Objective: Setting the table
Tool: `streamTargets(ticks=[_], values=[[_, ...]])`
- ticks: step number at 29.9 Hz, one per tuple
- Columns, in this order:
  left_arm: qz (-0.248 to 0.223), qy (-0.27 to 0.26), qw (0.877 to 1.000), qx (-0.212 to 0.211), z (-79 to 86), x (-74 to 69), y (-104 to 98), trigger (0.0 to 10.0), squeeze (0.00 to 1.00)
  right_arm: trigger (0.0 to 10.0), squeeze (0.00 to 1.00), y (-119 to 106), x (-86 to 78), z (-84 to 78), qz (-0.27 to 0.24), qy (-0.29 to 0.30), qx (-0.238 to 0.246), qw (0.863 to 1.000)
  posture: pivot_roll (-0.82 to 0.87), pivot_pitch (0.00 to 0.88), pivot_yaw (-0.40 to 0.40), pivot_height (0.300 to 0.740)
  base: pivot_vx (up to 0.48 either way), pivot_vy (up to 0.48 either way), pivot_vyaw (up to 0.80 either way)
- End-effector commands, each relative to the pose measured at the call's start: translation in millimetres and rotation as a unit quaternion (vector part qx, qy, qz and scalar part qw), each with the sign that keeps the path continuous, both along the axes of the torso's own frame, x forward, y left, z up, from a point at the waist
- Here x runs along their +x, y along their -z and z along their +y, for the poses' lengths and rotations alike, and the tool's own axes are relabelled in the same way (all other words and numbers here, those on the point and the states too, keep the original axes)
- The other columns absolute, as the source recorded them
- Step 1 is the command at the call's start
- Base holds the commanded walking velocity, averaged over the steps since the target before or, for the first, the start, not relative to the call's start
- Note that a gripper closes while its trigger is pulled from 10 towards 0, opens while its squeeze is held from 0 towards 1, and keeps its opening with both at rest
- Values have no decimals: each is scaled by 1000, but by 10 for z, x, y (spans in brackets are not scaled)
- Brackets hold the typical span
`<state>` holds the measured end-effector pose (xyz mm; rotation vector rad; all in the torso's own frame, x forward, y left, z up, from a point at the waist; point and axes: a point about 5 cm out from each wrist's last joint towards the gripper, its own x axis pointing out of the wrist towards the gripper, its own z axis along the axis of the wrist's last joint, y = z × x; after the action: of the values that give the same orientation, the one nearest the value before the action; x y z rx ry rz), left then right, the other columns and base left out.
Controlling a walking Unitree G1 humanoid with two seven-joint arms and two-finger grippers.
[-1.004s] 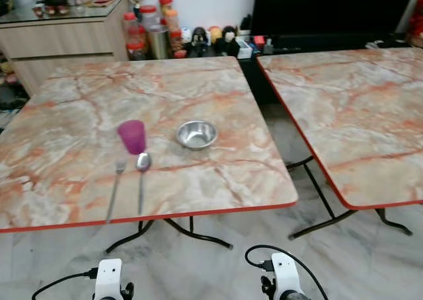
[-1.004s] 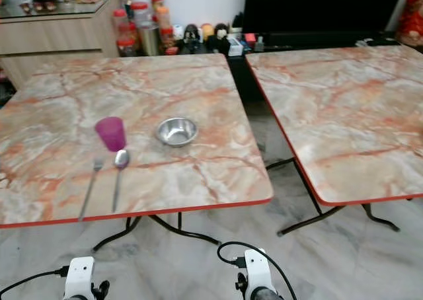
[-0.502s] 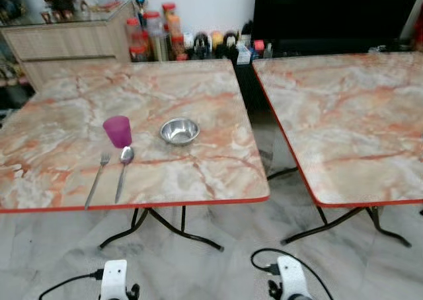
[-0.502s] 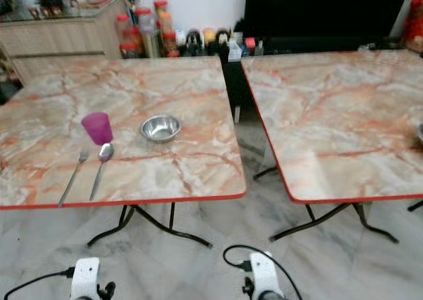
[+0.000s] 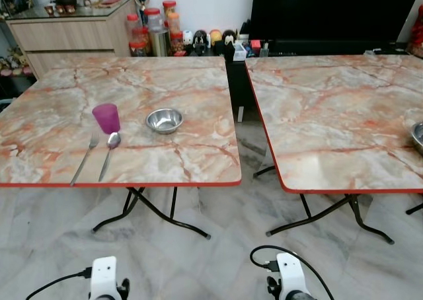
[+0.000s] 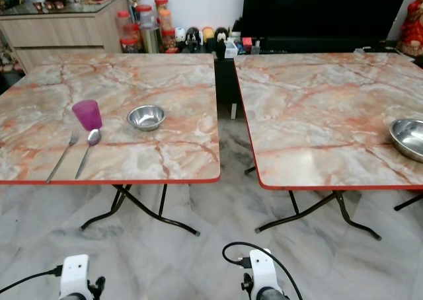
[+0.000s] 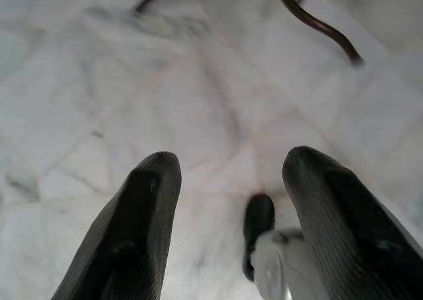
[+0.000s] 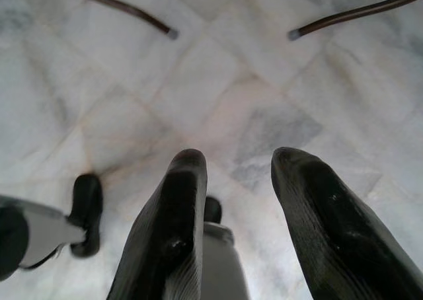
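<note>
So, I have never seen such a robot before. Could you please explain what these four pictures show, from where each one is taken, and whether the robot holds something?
The two wide pictures come from a stereo camera on a humanoid robot's head, looking down at two marble-patterned folding tables. On the left table lie a purple cup, a fork, a spoon and a small steel bowl. A second steel bowl sits at the right table's edge. The other two pictures come from cameras on the wrists, looking along each gripper's two black fingers at the floor. The left gripper and right gripper hang low, open, holding nothing.
</note>
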<state>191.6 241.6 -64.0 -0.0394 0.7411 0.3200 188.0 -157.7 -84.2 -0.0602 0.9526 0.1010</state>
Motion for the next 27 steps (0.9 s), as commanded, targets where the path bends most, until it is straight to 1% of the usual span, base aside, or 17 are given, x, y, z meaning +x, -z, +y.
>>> streamTargets(ticks=[1,3,4,7,11,12,13,14,15,18,19,20,21,22,23,25,27], values=[[-43,-29,999,13,111,96,-110,10000,0,10000,0,-21,43,1,-5,-3,-2,1000,75,0,-22,719,0,0,0],[-61,-36,997,27,145,132,-158,10000,0,10000,0,-22,44,0,-5,-4,-2,1000,75,0,-22,719,0,0,0],[-95,-64,992,48,221,176,-245,10000,0,10000,0,-22,45,0,-6,-5,-2,1000,79,0,-23,719,0,0,0],[-128,-117,982,80,353,179,-344,10000,0,10000,0,-23,46,2,-5,-6,-2,1000,80,0,-25,719,0,0,0],[-163,-186,963,104,548,178,-472,10000,0,10000,0,-25,52,9,-5,-10,-2,1000,90,0,-34,719,0,0,0],[-198,-204,951,125,655,246,-617,10000,0,10000,0,-29,59,16,-6,-13,-2,1000,91,0,-36,719,0,0,0],[-198,-204,951,125,655,246,-617,10000,0,10000,0,-29,59,16,-6,-13,-2,1000,91,0,-36,719,0,0,0],[-237,-211,937,145,731,335,-778,10000,0,10000,0,-34,70,20,-7,-14,-2,1000,93,0,-39,719,0,0,0],[-249,-214,933,150,752,366,-832,10000,0,10000,0,-36,74,21,-7,-14,-1,1000,94,0,-41,719,0,0,0],[-261,-219,927,156,765,390,-881,10000,0,10000,0,-38,78,22,-8,-14,-1,1000,94,0,-41,719,0,0,0],[-289,-206,920,164,781,503,-1021,10000,0,10000,0,-41,86,24,-9,-15,-2,1000,96,0,-41,719,0,0,0],[-349,-177,903,175,768,741,-1327,10000,0,10000,0,-47,98,30,-10,-17,-2,1000,97,0,-40,719,0,0,0],[-369,-166,897,177,751,822,-1435,10000,0,10000,0,-49,102,33,-10,-18,-2,1000,97,0,-39,719,0,0,0],[-369,-166,897,177,751,822,-1435,10000,0,10000,0,-49,102,33,-10,-18,-2,1000,97,0,-39,719,0,0,0],[-404,-127,889,174,633,991,-1612,10000,0,10000,0,-51,105,38,-11,-18,-1,1000,97,0,-36,719,0,0,0],[-430,-83,882,176,486,1128,-1752,10000,0,10000,0,-52,107,43,-11,-17,-1,1000,90,0,-29,719,0,0,0],[-468,-26,867,167,237,1292,-1941,10000,0,10000,0,-49,103,60,-12,-15,2,1000,90,0,-29,719,0,0,0]])
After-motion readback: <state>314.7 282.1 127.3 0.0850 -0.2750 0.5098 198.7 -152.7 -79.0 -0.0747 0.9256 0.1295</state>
